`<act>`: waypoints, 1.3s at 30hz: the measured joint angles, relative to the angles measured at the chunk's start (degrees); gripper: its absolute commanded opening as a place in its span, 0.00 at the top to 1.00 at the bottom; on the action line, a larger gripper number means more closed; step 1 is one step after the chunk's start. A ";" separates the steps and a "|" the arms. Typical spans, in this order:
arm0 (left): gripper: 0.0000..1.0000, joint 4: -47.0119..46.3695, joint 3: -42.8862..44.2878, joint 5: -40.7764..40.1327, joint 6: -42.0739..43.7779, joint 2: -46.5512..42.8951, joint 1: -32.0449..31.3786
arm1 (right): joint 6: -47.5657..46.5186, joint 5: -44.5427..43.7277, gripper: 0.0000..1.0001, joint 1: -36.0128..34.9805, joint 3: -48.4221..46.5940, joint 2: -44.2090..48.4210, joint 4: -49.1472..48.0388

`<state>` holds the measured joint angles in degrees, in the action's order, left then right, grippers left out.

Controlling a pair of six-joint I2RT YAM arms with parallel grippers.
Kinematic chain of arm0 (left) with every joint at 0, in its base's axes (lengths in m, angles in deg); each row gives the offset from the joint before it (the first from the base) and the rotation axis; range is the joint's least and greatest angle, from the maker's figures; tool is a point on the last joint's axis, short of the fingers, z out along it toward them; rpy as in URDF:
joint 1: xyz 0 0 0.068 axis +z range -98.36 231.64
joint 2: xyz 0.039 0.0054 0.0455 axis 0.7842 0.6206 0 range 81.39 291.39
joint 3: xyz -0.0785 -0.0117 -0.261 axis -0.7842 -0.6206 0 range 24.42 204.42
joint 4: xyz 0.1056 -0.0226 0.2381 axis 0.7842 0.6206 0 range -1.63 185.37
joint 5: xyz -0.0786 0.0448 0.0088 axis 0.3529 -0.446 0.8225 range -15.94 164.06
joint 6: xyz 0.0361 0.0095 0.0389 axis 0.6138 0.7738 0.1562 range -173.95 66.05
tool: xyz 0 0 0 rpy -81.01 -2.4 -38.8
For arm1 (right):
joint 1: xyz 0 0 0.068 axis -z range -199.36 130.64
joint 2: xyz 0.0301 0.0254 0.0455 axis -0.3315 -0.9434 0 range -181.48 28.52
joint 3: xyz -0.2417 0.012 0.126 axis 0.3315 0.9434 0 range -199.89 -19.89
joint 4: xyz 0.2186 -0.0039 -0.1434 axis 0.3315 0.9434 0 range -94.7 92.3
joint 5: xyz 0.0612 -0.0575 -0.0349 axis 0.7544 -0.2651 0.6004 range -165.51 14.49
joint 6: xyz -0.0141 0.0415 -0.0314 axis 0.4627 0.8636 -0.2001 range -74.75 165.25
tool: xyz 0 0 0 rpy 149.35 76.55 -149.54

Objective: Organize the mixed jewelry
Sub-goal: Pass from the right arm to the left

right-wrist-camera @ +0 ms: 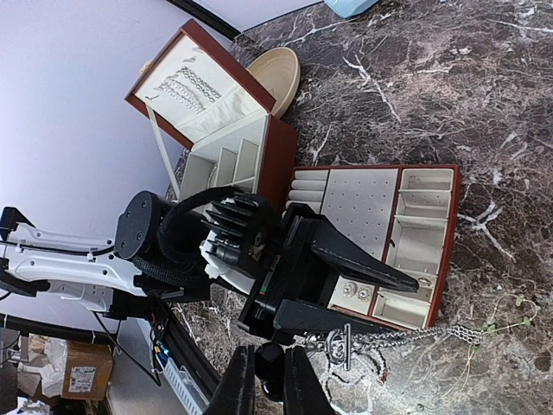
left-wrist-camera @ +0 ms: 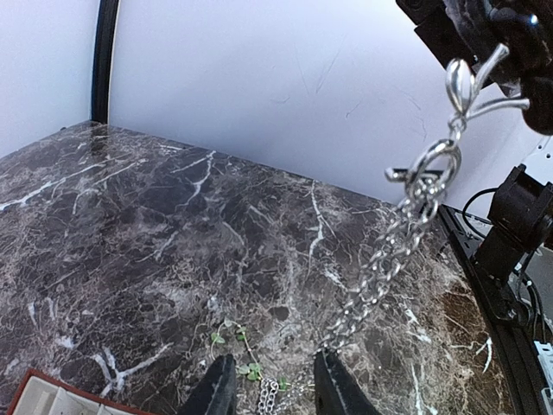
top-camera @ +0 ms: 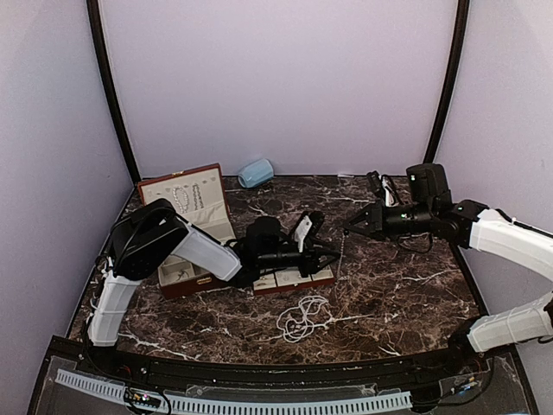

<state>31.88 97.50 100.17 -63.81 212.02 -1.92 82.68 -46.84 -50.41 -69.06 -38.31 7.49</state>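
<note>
A silver link chain (top-camera: 343,251) with a toggle clasp (right-wrist-camera: 346,342) hangs from my right gripper (top-camera: 351,225), which is shut on its upper end above the marble. The chain (left-wrist-camera: 380,277) slopes down to my left gripper (left-wrist-camera: 275,389), whose jaws stand apart. It runs past the inner side of one finger (left-wrist-camera: 333,385), and more links lie between the two. In the right wrist view the left gripper (right-wrist-camera: 402,303) hovers open over the tray's near edge. A white bead strand (top-camera: 302,318) lies coiled on the table in front. More strands (right-wrist-camera: 190,86) lie in the case lid, and earrings (right-wrist-camera: 354,294) sit in the tray.
The reddish-brown case (top-camera: 149,188) stands open at back left, its lift-out tray (right-wrist-camera: 449,225) on the marble beside it. A thin strand with green leaves (left-wrist-camera: 238,341) lies by the left fingers. A pale blue object (top-camera: 256,173) rests at the back wall. A cream dish (right-wrist-camera: 275,78) sits behind the case.
</note>
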 measured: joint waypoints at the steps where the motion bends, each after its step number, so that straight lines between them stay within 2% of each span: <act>1: 0.66 0.00 0.13 0.00 0.02 0.00 -0.07 | 0.00 0.00 0.90 0.00 0.02 0.00 0.02; 17: 0.67 0.48 1.20 -0.07 0.07 0.00 -0.74 | 0.26 0.00 0.90 0.00 0.85 0.74 -0.13; 30: 0.69 2.43 2.03 -4.04 -0.26 0.00 -0.98 | 0.83 0.04 0.90 0.00 1.38 0.90 -0.35; 39: 0.71 3.39 4.96 -4.09 -0.79 0.22 -1.03 | 1.07 0.04 0.90 0.00 1.62 1.42 -0.46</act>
<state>35.27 102.46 96.08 -64.60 212.23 -2.95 83.75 -46.80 -50.41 -67.44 -36.89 7.03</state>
